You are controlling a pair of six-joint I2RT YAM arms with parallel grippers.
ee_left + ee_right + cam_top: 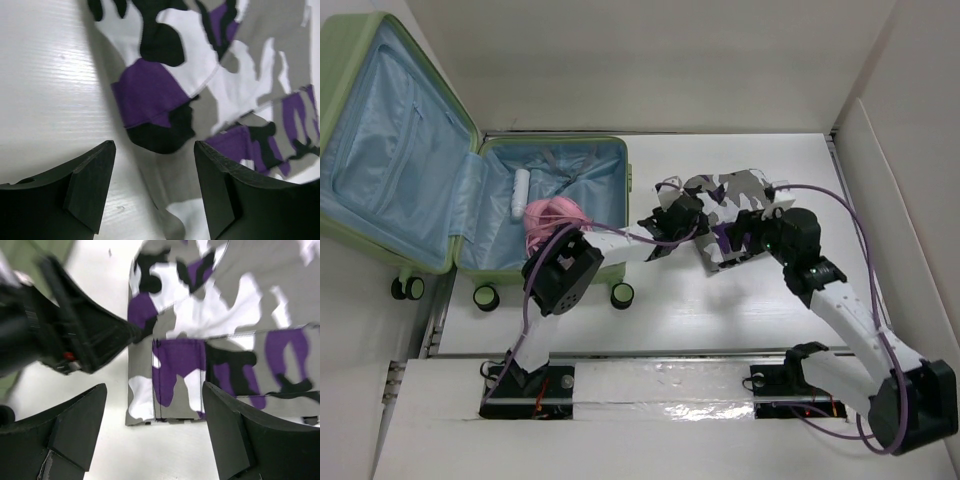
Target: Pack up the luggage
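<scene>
The luggage (382, 140) lies wide open at the far left of the white worktop (720, 310). Its light-green ribbed lid leans back against the left wall, and its base half rests flat on the worktop with the pale blue lining facing up. Inside the base are a pink bundle (555, 217) near the front edge and, just behind it, a small white roll (521, 192). Black-and-green wheels (486, 297) show along the near side of the case. To the right of the luggage, apart from it, a folded camouflage garment (732, 190) in white, grey, black and purple lies on the worktop. The left arm reaches across from its base, over the front right corner of the case, and brings the left hand (678, 215) to the garment's left edge. In the left wrist view that hand (154, 147) is released, with its two dark fingers (90, 187) spread wide. The patterned cloth (165, 90) lies below and between them, and nothing is gripped. The right hand (742, 235) hangs over the near part of the garment. Its wrist view shows the hand (155, 390) also released, the fingers (227, 432) well apart above the garment's (225, 305) folded corner. In that same view the tip of the left hand (75, 335) meets the cloth's left edge.
</scene>
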